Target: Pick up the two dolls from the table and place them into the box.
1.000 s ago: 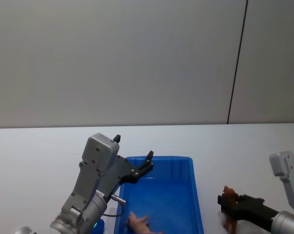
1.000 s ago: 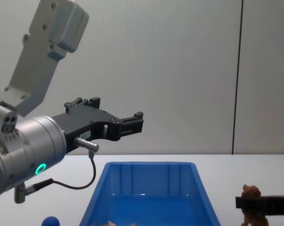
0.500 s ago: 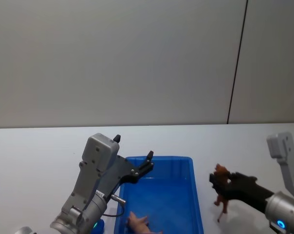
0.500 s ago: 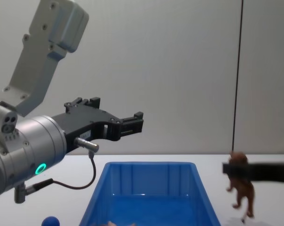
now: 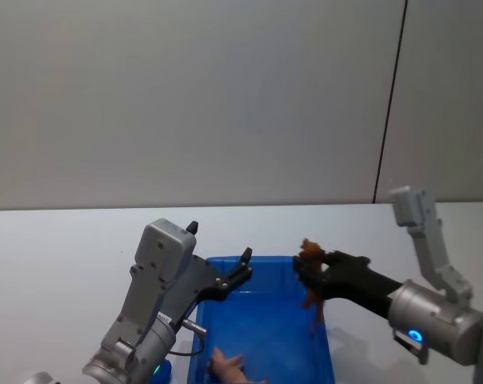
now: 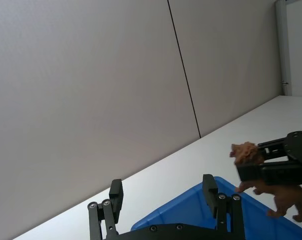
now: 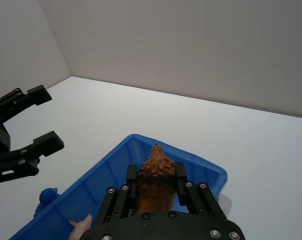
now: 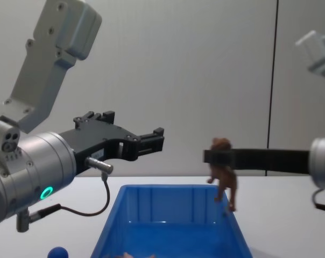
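Right gripper (image 5: 309, 269), jaws clamped on the brown doll (image 5: 313, 296), holds it above the box (image 5: 265, 262), not yet released. The blue doll (image 8: 57, 252) lies on the table (image 5: 65, 240) beside the box. The left gripper (image 5: 219, 244) hovers with jaws apart.

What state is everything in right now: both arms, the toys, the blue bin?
Left end effector: open, empty, raised over the box's left side.
Right end effector: shut on brown doll, above box rim.
Brown doll: gripped, hanging in the air.
Blue doll: resting on table, untouched.
Box: open-topped, on table.
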Robot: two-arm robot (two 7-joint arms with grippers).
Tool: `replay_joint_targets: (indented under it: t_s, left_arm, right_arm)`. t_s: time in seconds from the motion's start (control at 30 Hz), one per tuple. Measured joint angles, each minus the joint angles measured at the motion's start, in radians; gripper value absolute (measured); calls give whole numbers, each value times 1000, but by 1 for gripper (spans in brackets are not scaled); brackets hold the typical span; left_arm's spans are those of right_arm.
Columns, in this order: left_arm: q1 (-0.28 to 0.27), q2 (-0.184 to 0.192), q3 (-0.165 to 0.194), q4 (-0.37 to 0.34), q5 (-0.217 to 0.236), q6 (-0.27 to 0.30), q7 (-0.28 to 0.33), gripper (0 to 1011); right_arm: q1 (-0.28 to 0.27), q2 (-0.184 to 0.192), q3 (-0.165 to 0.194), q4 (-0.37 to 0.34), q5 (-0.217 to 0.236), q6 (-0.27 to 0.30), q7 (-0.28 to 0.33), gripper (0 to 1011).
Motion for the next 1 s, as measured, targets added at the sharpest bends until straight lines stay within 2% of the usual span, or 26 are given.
replay_joint_targets:
  t_s: [0.1, 0.2, 0.3, 0.33, 0.43, 0.57, 0.8, 1.0]
  left_arm:
    - [0, 0, 0, 0, 0, 0, 0, 1001]
    - [0, 0, 0, 0, 0, 0, 0, 1001]
    - [0, 0, 0, 0, 0, 0, 0, 1001]
    - [0, 0, 0, 0, 0, 0, 0, 1002]
    - [0, 0, 0, 0, 0, 0, 0, 1002]
    - [0, 0, 0, 0, 0, 0, 0, 1002]
    - [0, 0, 0, 0, 0, 0, 0, 1002]
    - [0, 0, 0, 0, 0, 0, 0, 1001]
  right_arm:
    - [17, -14, -10, 20, -7, 1, 9, 425]
    - [38, -32, -23, 47, -17, 3, 20, 499]
    - [55, -46, -32, 78, -28, 2, 28, 599]
    - [61, -52, -36, 90, -33, 1, 32, 662]
    - [70, -58, -42, 105, -41, -3, 36, 718]
    - [78, -62, -47, 123, -57, -18, 44, 868]
    - [62, -40, -40, 111, -79, -56, 57, 1001]
    - [19, 4, -21, 66, -84, -93, 69, 1001]
